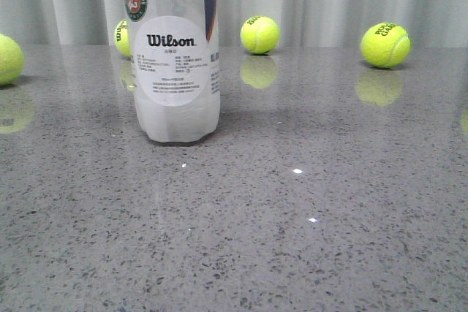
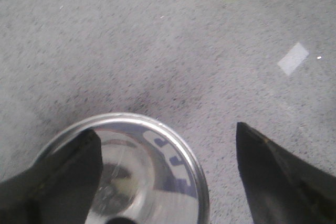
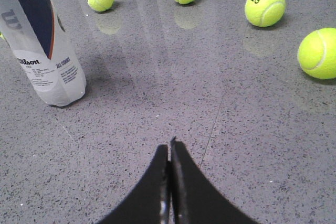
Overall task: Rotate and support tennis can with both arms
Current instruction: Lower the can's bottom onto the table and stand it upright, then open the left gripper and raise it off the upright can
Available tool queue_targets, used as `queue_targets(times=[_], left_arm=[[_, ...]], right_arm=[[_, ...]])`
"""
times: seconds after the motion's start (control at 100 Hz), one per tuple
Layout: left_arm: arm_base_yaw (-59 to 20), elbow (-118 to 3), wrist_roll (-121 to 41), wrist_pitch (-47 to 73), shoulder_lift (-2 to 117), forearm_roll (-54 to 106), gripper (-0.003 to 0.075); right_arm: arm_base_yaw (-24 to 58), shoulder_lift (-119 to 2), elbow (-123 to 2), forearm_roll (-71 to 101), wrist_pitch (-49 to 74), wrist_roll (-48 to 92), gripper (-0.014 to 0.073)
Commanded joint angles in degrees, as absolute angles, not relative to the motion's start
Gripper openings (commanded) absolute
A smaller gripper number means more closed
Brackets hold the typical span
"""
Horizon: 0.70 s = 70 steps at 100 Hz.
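Note:
The tennis can [image 1: 175, 71] stands upright on the grey table, left of centre, with its white Wilson label facing the front camera; its top runs out of that view. No gripper shows in the front view. In the left wrist view I look down on the can's silver-rimmed top [image 2: 152, 177]. My left gripper [image 2: 167, 128] is open above it, with one finger [image 2: 63, 177] over the can's mouth and the other [image 2: 273, 177] off to the side, over the table. My right gripper [image 3: 169, 145] is shut and empty, raised above the table and well apart from the can [image 3: 47, 51].
Yellow-green tennis balls lie along the back by the curtain: one at centre [image 1: 259, 34], one at right [image 1: 385, 44], one at the far left edge [image 1: 7, 58], and one partly behind the can [image 1: 121, 38]. The right wrist view shows several balls, the nearest [image 3: 317, 53].

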<state>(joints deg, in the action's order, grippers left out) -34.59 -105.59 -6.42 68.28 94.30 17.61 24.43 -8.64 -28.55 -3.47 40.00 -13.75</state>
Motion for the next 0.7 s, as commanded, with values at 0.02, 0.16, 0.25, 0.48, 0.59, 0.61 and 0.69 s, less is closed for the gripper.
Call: queue_targets(times=[0.02, 0.16, 0.25, 0.48, 0.59, 0.61, 0.69], left_arm=[[-36.6, -107.7, -6.6, 64.2, 92.1, 19.9, 0.0513], [-37.1, -107.7, -6.6, 64.0, 92.1, 19.7, 0.0513], [-37.1, -107.7, -6.6, 63.8, 92.1, 19.7, 0.0513], [-37.1, -107.7, -6.7, 59.5, 89.1, 17.6, 0.0477], [-37.1, -107.3, -6.7, 56.0, 85.3, 14.1, 0.0375], [-37.1, -106.9, -6.7, 55.4, 84.5, 13.6, 0.0347], [-37.1, -104.9, -6.7, 53.6, 80.9, 12.2, 0.0220]], right_arm=[[24.1, -9.3, -29.9, -3.7, 35.3, -13.6, -0.0066], [24.1, -9.3, -29.9, -3.7, 35.3, -13.6, -0.0066], [24.1, -9.3, -29.9, -3.7, 35.3, -13.6, -0.0066], [24.1, -9.3, -29.9, -3.7, 35.3, -13.6, -0.0066], [24.1, -9.3, -29.9, -3.7, 35.3, -13.6, -0.0066], [24.1, -9.3, -29.9, -3.7, 35.3, -13.6, -0.0066], [24.1, -9.3, -29.9, -3.7, 35.3, -13.6, -0.0066]])
